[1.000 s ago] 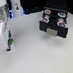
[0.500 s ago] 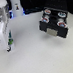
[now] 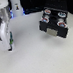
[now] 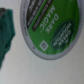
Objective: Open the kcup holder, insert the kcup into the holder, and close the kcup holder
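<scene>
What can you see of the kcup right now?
The kcup fills the wrist view: a round green lid with a white rim, printed "DARK MAGIC" in white, lying on the white table near a teal tool finger. In the exterior view it is only a small dark-green speck beside the tool.

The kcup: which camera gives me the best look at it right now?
The wrist view. The kcup fills much of the picture, green lid facing the camera with readable print. In the exterior view only a small green speck shows at the gripper, too small to judge.
</scene>
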